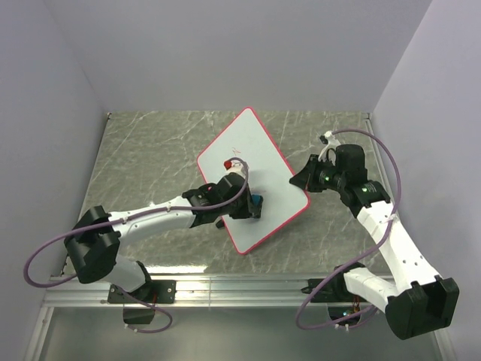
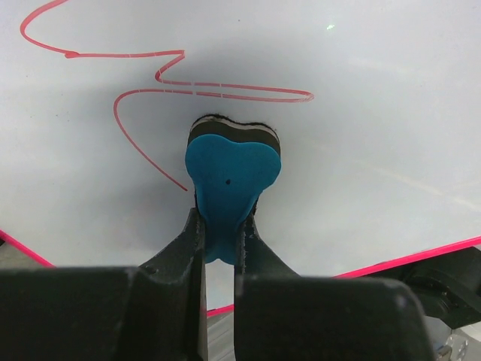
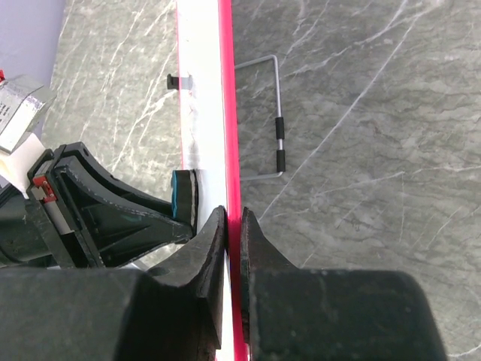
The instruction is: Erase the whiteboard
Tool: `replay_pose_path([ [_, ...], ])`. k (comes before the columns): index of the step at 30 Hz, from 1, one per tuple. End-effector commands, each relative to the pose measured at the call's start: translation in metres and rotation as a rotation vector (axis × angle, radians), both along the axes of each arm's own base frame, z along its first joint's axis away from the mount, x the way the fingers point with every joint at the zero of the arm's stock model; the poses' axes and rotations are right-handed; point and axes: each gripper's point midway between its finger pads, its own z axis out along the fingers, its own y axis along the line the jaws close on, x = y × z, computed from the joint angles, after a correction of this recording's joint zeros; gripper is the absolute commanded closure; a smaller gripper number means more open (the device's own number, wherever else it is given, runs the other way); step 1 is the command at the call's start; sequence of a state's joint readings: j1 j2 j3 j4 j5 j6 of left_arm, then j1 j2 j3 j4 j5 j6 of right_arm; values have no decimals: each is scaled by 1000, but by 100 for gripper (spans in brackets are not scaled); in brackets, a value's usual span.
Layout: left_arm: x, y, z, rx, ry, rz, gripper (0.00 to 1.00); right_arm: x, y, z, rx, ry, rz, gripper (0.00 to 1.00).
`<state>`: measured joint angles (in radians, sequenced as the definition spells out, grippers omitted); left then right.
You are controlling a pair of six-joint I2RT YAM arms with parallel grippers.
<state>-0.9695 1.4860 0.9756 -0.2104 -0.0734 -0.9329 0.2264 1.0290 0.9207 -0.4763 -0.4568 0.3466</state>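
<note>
I have my left gripper (image 2: 220, 226) clamped on the blue eraser (image 2: 229, 173) against the whiteboard (image 2: 361, 113), right gripper (image 3: 234, 226) pinching its pink frame (image 3: 228, 90).

Bright, even light, probably from above. Soft grey shadow around the eraser (image 2: 229, 173) on the board (image 2: 391, 113); one tiny glare spot.

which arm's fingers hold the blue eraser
The left arm's fingers pinch the blue foam eraser against the white pink-framed whiteboard; the right arm's fingers only clamp that board's edge.
</note>
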Motion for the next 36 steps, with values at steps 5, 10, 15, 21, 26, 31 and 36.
replay_pose_path([
  [5,-15,-22,-10,142,54,-86,100,-10,0,0,-5,-2,-2,100],
  [10,10,-63,59,68,-32,-107,100,-10,1,0,1,-3,-3,100],
  [15,22,-61,30,132,4,-109,100,-9,1,-3,-1,1,0,100],
  [21,23,-9,-41,153,167,12,100,-10,1,-2,-10,1,5,100],
  [26,22,48,-85,219,281,129,100,-11,1,-3,-12,2,12,100],
  [31,7,64,-105,251,322,134,100,-11,2,-4,-11,5,17,100],
  [36,-9,53,-103,243,335,113,100,-10,2,-1,-6,1,18,100],
])
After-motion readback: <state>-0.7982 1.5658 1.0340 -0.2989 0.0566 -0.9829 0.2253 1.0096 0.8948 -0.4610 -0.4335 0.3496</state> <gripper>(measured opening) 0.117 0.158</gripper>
